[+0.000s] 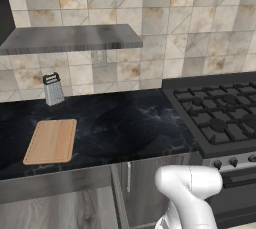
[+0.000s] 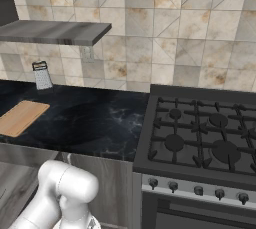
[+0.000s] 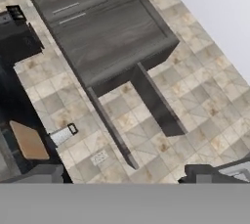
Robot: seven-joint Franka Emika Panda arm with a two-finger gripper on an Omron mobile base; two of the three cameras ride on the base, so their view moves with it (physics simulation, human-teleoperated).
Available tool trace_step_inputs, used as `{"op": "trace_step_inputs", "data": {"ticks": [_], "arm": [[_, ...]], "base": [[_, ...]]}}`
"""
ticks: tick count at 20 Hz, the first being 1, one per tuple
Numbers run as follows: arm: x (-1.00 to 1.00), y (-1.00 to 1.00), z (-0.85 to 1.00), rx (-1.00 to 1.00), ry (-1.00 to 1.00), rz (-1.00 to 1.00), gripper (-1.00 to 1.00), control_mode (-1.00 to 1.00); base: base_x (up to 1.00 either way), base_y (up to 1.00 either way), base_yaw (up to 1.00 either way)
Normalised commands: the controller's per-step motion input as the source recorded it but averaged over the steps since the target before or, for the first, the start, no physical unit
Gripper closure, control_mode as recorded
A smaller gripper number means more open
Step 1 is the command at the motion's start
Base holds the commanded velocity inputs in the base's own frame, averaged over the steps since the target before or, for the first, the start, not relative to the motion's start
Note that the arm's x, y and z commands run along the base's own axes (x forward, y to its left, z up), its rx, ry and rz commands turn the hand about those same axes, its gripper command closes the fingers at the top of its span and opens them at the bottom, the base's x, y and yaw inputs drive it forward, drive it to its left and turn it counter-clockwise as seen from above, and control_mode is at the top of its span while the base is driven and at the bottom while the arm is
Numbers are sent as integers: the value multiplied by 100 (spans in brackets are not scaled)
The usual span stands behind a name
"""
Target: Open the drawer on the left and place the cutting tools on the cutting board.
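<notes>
Left base view: we are looking at a flat tan wooden board (image 1: 51, 141) with rounded corners, lying on a black marbled counter (image 1: 135, 128). A metal box grater (image 1: 53, 88) is standing upright near the tiled wall, well behind the board. A grey wood-grain shelf (image 1: 70, 38) is hanging above. A black gas stove (image 1: 220, 115) is sitting at the right. The grey wood-grain drawer (image 1: 55, 183) under the counter edge is standing open; its handle is hard to make out. The white arm (image 1: 187, 198) is rising at the lower right, cut off by the frame.

Right base view: the board (image 2: 20, 117) is lying at the far left, partly cut off. The grater (image 2: 42, 75) is standing behind it. The stove (image 2: 200, 143) is showing its knobs.

Hand view: the scene is appearing rolled. The board (image 3: 29, 141) and grater (image 3: 62, 134) are lying at the lower left, with grey upper cabinets (image 3: 102, 27) above. The fingertips are hard to make out here; we are taking the claw as standing wide, gripping nothing, well apart from board and drawer.
</notes>
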Motion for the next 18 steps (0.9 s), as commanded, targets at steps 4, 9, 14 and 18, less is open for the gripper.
{"op": "trace_step_inputs", "data": {"ticks": [4,9,14,18], "arm": [[-3,-32,74,11,0,-4,-100,-100],[-1,-42,54,5,5,0,-100,-100],[0,-44,53,1,12,0,-100,-100],[0,-32,62,1,13,0,-100,-100]], "base": [[0,0,0],[0,0,0],[0,0,0],[0,0,0]]}}
